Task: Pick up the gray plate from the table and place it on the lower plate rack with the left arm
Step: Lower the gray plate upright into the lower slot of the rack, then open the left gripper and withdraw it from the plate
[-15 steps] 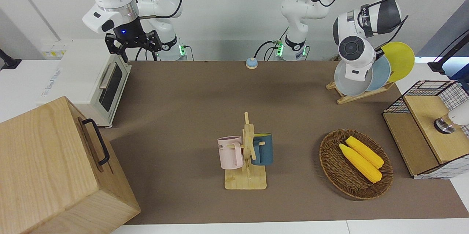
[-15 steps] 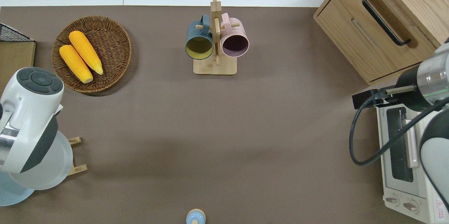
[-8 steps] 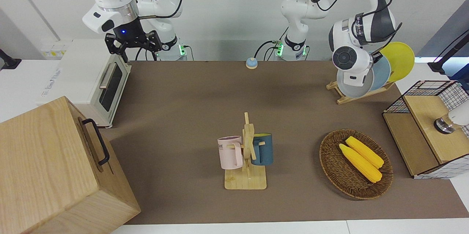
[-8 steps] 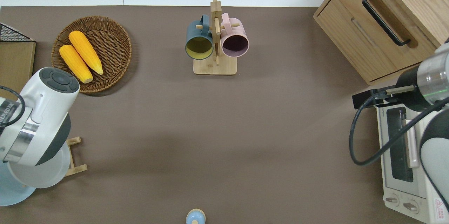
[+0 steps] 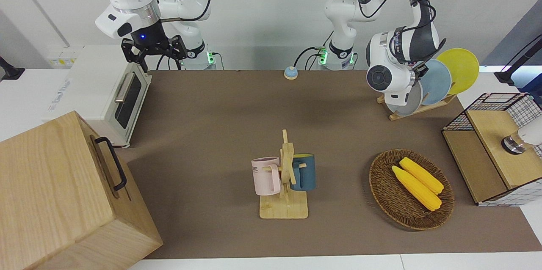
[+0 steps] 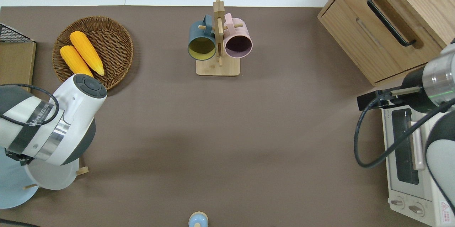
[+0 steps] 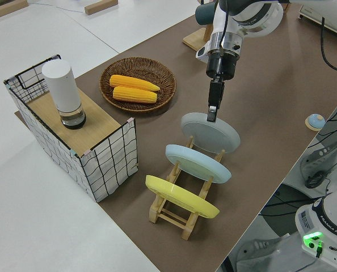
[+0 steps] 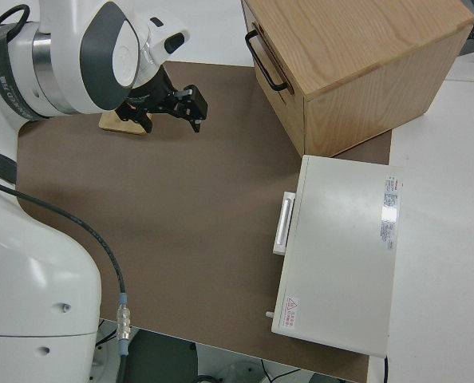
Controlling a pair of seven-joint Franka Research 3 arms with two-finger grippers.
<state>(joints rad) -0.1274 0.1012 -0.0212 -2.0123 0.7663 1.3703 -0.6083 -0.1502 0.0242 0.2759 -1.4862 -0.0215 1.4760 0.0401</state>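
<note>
The gray plate (image 7: 211,133) stands slanted in the end slot of the lower plate rack (image 7: 174,212), the slot nearest the table's middle, next to a light blue plate (image 7: 198,163) and a yellow plate (image 7: 181,196). My left gripper (image 7: 212,111) points more sideways than down and is shut on the gray plate's upper rim. In the front view the left arm's wrist hides part of the gray plate (image 5: 410,101) and a little of the rack (image 5: 417,110). In the overhead view the gray plate (image 6: 53,181) shows under the arm. My right gripper (image 8: 185,102) is open, and its arm is parked.
A wicker basket (image 5: 383,194) with two corn cobs lies farther from the robots than the rack. A wire basket (image 7: 109,164) with a white cylinder stands at the left arm's end. A mug stand (image 5: 284,181), a small blue bell (image 5: 290,73), a toaster oven (image 5: 101,96) and a wooden cabinet (image 5: 63,194) also stand around.
My left arm has swung its wrist toward the table's middle and lowered the gray plate, tipping it into the rack's end slot beside the light blue plate. The right arm has not moved.
</note>
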